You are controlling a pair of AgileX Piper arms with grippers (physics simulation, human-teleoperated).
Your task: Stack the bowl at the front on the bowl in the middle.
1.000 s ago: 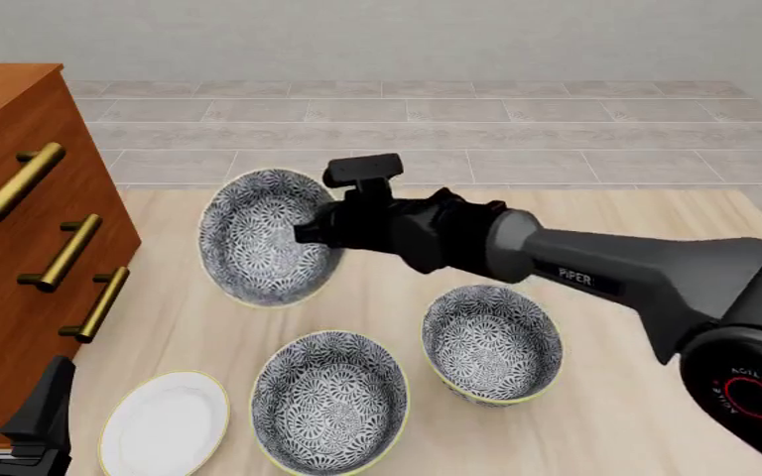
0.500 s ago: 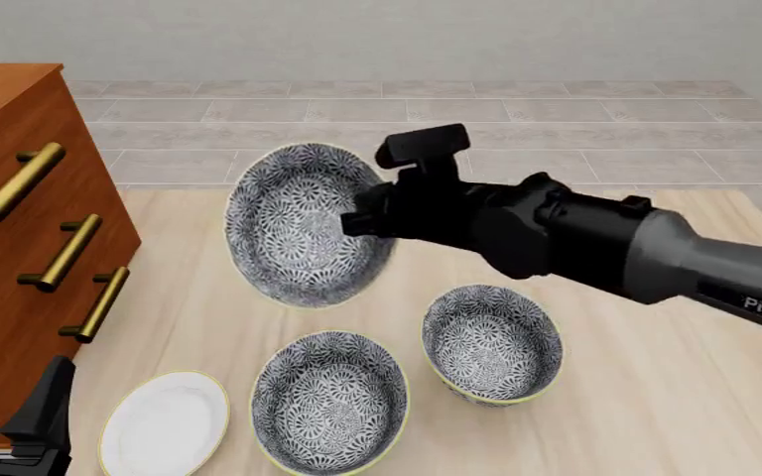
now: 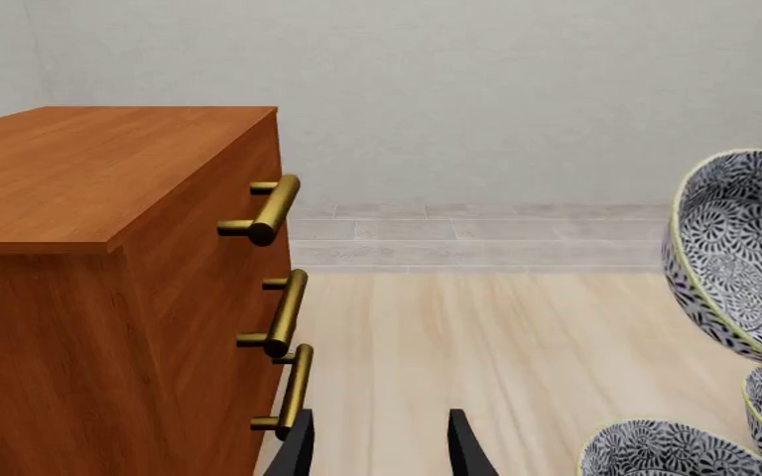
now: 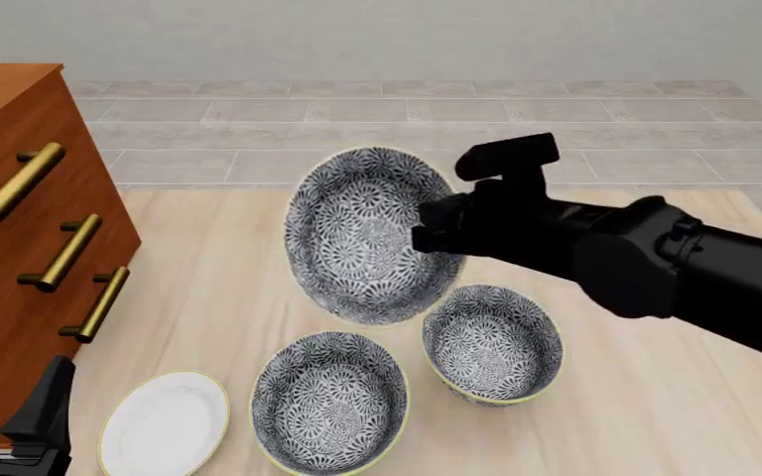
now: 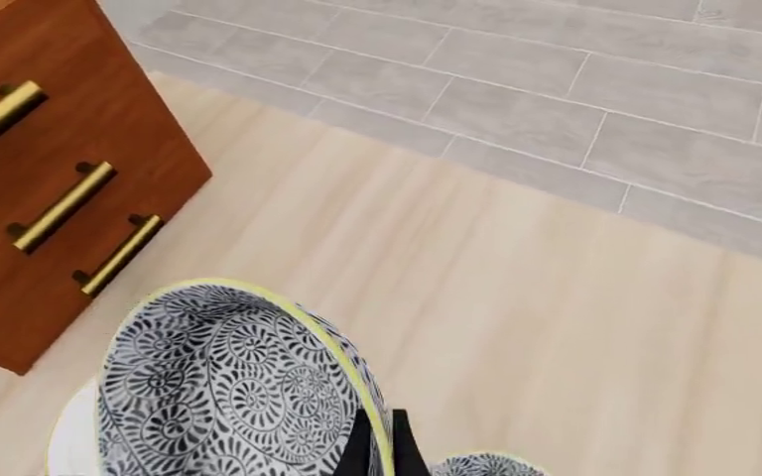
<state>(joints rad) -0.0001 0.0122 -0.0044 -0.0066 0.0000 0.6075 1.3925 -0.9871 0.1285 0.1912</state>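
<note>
Right pincer [image 4: 424,236]: mine, clenched on the rim of a lifted bowl [image 4: 365,234], which hangs tilted on edge above the table [image 4: 619,416], over the two bowls resting there, one at front left [image 4: 329,400], one to its right [image 4: 492,343]. Item: rigid, glazed, likely slippery and breakable; thin rim pinch is the workable hold. Left pincer [image 3: 378,448]: released, idle beside the drawer chest [image 3: 116,297].
</note>
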